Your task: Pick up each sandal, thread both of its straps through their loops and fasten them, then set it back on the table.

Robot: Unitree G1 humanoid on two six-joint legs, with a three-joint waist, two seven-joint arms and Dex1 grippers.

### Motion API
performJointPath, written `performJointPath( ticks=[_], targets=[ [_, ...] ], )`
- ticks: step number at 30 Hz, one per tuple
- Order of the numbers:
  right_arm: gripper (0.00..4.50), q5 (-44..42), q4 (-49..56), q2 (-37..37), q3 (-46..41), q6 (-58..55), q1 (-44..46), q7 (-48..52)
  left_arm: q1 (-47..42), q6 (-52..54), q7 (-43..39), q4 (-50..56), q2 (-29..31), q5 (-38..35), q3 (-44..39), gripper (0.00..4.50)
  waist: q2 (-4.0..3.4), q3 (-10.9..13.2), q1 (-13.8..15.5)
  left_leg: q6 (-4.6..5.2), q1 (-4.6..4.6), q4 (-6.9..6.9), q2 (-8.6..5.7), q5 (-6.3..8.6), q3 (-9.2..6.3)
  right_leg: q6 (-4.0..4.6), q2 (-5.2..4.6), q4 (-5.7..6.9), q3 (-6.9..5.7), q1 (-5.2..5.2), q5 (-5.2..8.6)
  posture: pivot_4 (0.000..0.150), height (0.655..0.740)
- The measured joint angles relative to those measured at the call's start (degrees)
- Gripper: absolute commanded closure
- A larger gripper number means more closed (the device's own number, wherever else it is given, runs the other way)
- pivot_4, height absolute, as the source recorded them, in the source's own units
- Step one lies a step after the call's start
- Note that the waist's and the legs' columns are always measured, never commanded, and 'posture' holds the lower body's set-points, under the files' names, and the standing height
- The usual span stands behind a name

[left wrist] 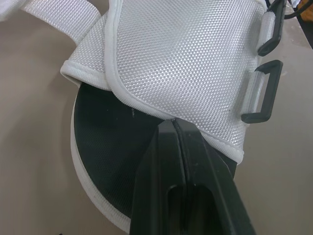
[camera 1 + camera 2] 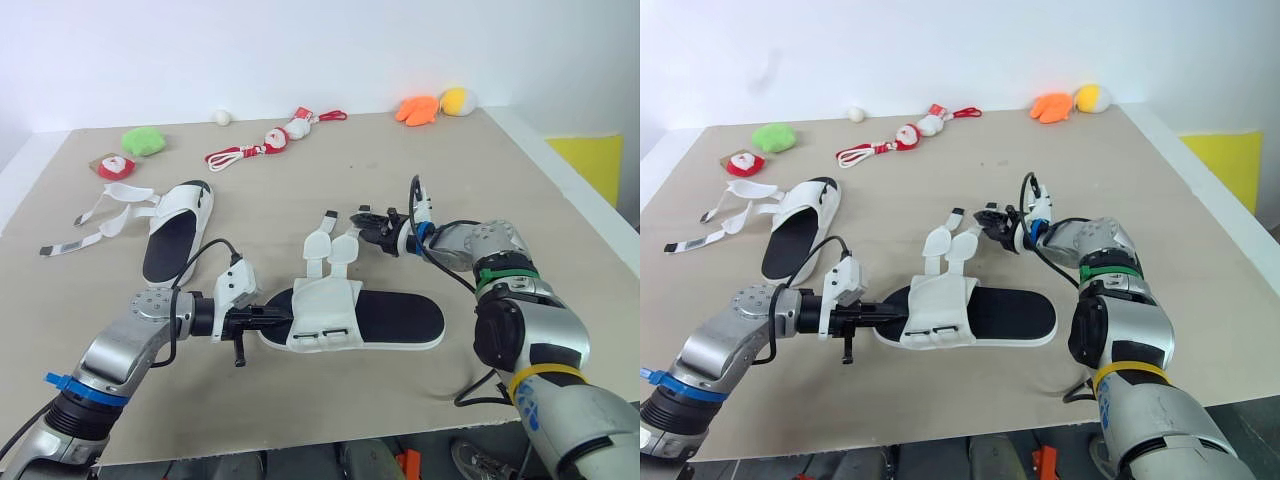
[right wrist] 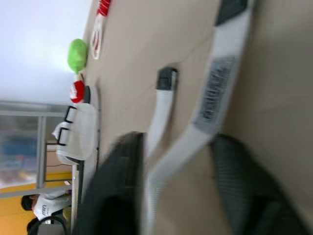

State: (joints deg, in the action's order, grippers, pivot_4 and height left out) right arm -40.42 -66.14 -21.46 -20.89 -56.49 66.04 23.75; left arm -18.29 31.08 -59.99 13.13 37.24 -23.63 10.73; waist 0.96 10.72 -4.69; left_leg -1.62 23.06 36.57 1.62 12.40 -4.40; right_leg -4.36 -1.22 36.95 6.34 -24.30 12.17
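At the far left of the surface (image 2: 330, 180) the first sandal (image 2: 175, 240) is lying flat, its two white straps trailing loose toward the edge. Behind it a red-and-white toy (image 2: 115, 167) and a green plush (image 2: 145, 140) are sitting near the back.

The left gripper (image 2: 268, 317) is reaching in low from the left, its fingers (image 1: 161, 166) pressing together, with their tips meeting the hem of the second sandal's white mesh upper (image 1: 186, 58). Whether any fabric is pinched between them cannot be told. Two black loops (image 1: 261, 93) are standing along the upper's edge.

The second sandal (image 2: 400, 320) is resting in the middle near the front edge, with its black sole flat on the surface. Its two straps (image 2: 333, 248) are lying unthreaded, pointing away from the robot.

A white ball (image 2: 222, 117) and a red-and-white corded toy (image 2: 275, 140) are lying at the back.

The right gripper (image 2: 365, 222) is hovering at the right-hand strap from its right side, just short of its end, its fingers (image 3: 239, 191) spread apart with a strap (image 3: 161, 117) running between them, not clamped.

An orange toy (image 2: 417, 109) and a yellow toy (image 2: 458, 100) are sitting at the back right.
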Motion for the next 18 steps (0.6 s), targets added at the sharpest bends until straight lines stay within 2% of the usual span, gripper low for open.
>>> performJointPath(
  ticks=[1,2,6,9,13,18],
  targets=[
    [4.32,0.5,0.0,0.0,0.0,0.0,0.2,1.4,0.0,0.0,0.0,0.0,0.0,0.0,0.0,4.50,0.00,0.0,0.0,0.00,-0.01,0.00,0.00,0.00,0.00,0.00,0.00,0.00,0.00,0.00,0.00,0.150,0.7400],
    [4.48,1.2,0.1,0.0,0.2,0.1,0.6,2.6,0.1,-0.1,0.0,0.0,0.0,0.0,0.0,4.50,0.01,0.0,0.0,0.00,-0.04,0.00,0.00,0.00,0.00,0.01,0.00,0.00,0.00,0.03,-0.01,0.150,0.7400],
    [4.48,6.5,3.6,0.0,5.6,3.4,-0.9,10.4,0.1,-0.2,0.1,-0.1,-0.1,0.0,-0.1,4.50,0.00,0.0,0.0,0.01,-0.06,0.01,0.00,-0.01,0.00,-0.01,0.01,0.01,0.00,0.04,-0.03,0.150,0.7400],
    [4.48,9.7,11.9,0.0,10.1,9.4,-4.5,18.3,0.1,-0.2,0.1,-0.2,-0.2,0.0,-0.1,4.50,-0.01,0.0,0.0,0.00,-0.06,0.00,0.00,-0.01,-0.01,-0.05,0.00,0.02,0.00,0.03,-0.01,0.150,0.7400],
    [4.48,11.0,29.6,-0.2,14.4,17.7,-11.7,28.6,0.2,-0.8,0.0,-0.4,-0.3,0.1,-0.1,4.50,-0.01,0.0,0.1,-0.01,-0.05,-0.02,0.01,-0.01,-0.03,-0.08,0.00,0.03,-0.01,0.02,0.01,0.150,0.7400],
    [4.48,14.5,47.3,-1.0,19.4,31.7,-21.6,36.3,0.2,-1.0,-0.1,-0.7,-0.4,0.1,-0.1,4.50,-0.01,0.0,0.2,-0.02,-0.08,-0.02,0.02,-0.01,-0.04,-0.09,0.00,0.04,-0.03,0.02,0.02,0.150,0.7400]
  ],
)
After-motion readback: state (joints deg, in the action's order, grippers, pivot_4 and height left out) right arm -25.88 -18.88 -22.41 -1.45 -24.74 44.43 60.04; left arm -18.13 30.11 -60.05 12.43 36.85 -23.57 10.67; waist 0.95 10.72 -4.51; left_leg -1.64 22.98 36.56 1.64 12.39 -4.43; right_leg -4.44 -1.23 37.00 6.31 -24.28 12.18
